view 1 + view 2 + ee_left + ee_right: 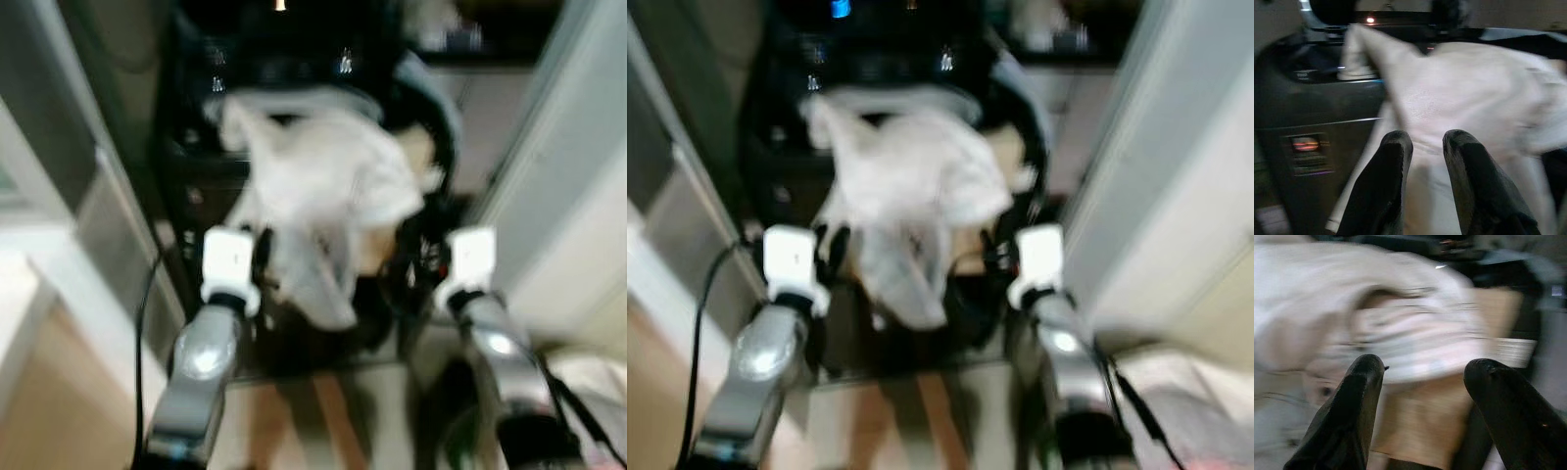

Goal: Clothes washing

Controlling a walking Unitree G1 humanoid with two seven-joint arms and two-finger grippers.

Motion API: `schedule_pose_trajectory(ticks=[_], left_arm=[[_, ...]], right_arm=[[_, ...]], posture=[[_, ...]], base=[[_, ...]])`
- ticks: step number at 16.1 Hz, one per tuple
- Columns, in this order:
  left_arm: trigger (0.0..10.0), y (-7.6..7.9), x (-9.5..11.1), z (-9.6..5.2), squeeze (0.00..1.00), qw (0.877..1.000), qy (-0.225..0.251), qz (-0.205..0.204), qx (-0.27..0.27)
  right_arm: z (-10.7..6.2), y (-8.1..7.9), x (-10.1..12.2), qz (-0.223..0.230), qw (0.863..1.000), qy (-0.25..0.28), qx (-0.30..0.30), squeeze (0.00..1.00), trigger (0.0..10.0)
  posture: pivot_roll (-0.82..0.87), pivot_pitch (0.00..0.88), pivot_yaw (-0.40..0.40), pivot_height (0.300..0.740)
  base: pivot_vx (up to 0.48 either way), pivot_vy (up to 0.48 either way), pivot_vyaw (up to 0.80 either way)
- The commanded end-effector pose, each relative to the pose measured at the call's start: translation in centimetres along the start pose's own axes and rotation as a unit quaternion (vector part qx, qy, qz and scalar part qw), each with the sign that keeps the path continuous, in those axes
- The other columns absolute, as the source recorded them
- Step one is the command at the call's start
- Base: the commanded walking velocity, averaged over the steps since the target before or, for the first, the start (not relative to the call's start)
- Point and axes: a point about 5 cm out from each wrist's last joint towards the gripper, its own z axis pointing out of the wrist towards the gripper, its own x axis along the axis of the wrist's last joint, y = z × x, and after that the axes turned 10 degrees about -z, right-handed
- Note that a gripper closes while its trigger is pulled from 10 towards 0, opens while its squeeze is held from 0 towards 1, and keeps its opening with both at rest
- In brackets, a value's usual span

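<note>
Washing machine (206, 166): dark top-loader filling the upper middle of the head views, its round door opening (431, 117) partly covered by cloth; all views are blurred.
Clothes bundle (323, 186): pale whitish garments heaped at the door opening, with a tan piece (1420, 421) beneath; it hangs between the two arms.
Long axis: runs roughly top to bottom, broad mass up at the machine, a narrowing tail (328, 294) pointing down toward the floor.
Risk, largest: the hanging tail could slip out and drag the bundle to the floor, since much of the cloth seems still outside the drum.
Risk, smaller: cloth caught at the door rim would stop the door closing.
Left gripper (1422, 147): low at the bundle's left edge, fingers nearly together with a narrow gap, white cloth just ahead; a grip on it is not evident.
Right gripper (1425, 382): at the bundle's right, fingers spread wide, holding nothing.
</note>
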Motion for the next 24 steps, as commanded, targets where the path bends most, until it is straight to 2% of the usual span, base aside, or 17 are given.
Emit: schedule_pose_trajectory(ticks=[1,2,3,6,8,9,10,13,16,17,19,20,22,24], left_arm=[[10.0,-0.6,0.1,-0.2,0.0,1.0,0.001,0.0,0.015],[10.0,-0.6,0.1,-0.2,0.0,1.0,0.001,-0.001,0.017],[10.0,-0.7,0.3,-0.2,0.0,1.0,0.008,-0.001,0.025],[10.0,-1.3,0.5,-0.1,0.0,0.999,0.001,-0.009,0.031],[10.0,-1.4,0.8,-0.2,0.0,0.999,0.009,-0.003,0.033],[10.0,-1.9,1.2,-0.3,0.0,0.998,0.021,0.006,0.056],[10.0,-2.1,1.2,-0.3,0.0,0.998,0.018,0.005,0.059],[10.0,-2.3,1.6,-0.5,0.0,0.998,0.018,0.003,0.057],[10.0,-2.1,1.8,-1.2,0.0,0.998,0.019,0.002,0.058],[10.0,-2.1,1.7,-1.3,0.0,0.998,0.018,0.002,0.058],[10.0,-2.0,1.7,-1.3,0.0,0.998,0.016,0.002,0.06],[10.0,-2.0,1.7,-1.3,0.0,0.998,0.015,0.001,0.059],[10.0,-1.7,1.9,-1.0,0.0,0.998,0.018,0.004,0.054],[10.0,-1.6,1.9,-0.8,0.0,0.998,0.018,0.003,0.053]], right_arm=[[-0.4,-0.9,-0.7,0.015,0.999,-0.017,0.037,0.0,10.0],[-0.6,-1.0,-0.8,0.017,0.999,-0.017,0.045,0.0,10.0],[-1.1,-1.2,-1.4,0.02,0.996,-0.032,0.084,0.0,10.0],[-2.4,-0.2,-3.6,0.008,0.992,-0.082,0.092,0.0,10.0],[-2.5,-0.8,-4.3,0.018,0.989,-0.097,0.113,0.0,10.0],[-2.6,-2.2,-4.9,0.051,0.976,-0.117,0.175,0.0,10.0],[-2.7,-2.7,-5.2,0.058,0.969,-0.126,0.203,0.0,10.0],[-3.2,-3.1,-5.6,0.054,0.954,-0.145,0.257,0.0,10.0],[-3.7,-2.8,-5.7,0.051,0.948,-0.158,0.271,0.0,10.0],[-3.3,-2.8,-5.7,0.043,0.953,-0.156,0.257,0.0,10.0],[-0.9,-2.5,-4.8,0.026,0.972,-0.125,0.196,0.0,10.0],[-0.3,-2.6,-4.4,0.015,0.975,-0.116,0.19,0.0,10.0],[2.4,-2.7,-1.8,-0.01,0.983,-0.061,0.173,0.0,10.0],[4.8,-2.3,0.1,-0.03,0.989,-0.029,0.145,0.0,10.0]], posture=[[-0.07,0.0,-0.025,0.726],[-0.07,0.0,-0.025,0.726],[-0.07,0.0,-0.027,0.726],[-0.06,0.0,-0.026,0.726],[-0.05,0.0,-0.017,0.726],[-0.04,0.0,-0.013,0.726],[-0.04,0.0,-0.011,0.726],[-0.02,0.0,-0.011,0.726],[-0.01,0.0,-0.019,0.726],[-0.01,0.0,-0.02,0.726],[-0.01,0.0,-0.019,0.726],[-0.01,0.0,-0.017,0.726],[0.0,0.0,-0.019,0.726],[0.0,0.0,-0.022,0.726]], base=[[0.48,0.0,0.0],[0.48,0.0,0.0],[0.48,0.0,0.0],[0.48,0.0,0.0],[0.456,0.0,0.0],[0.0,0.0,0.0],[0.0,0.0,0.0],[0.0,0.0,0.0],[0.0,0.0,0.0],[0.0,0.0,0.0],[0.0,0.0,0.0],[0.0,0.0,0.0],[0.0,0.0,0.0],[0.0,0.0,0.0]])
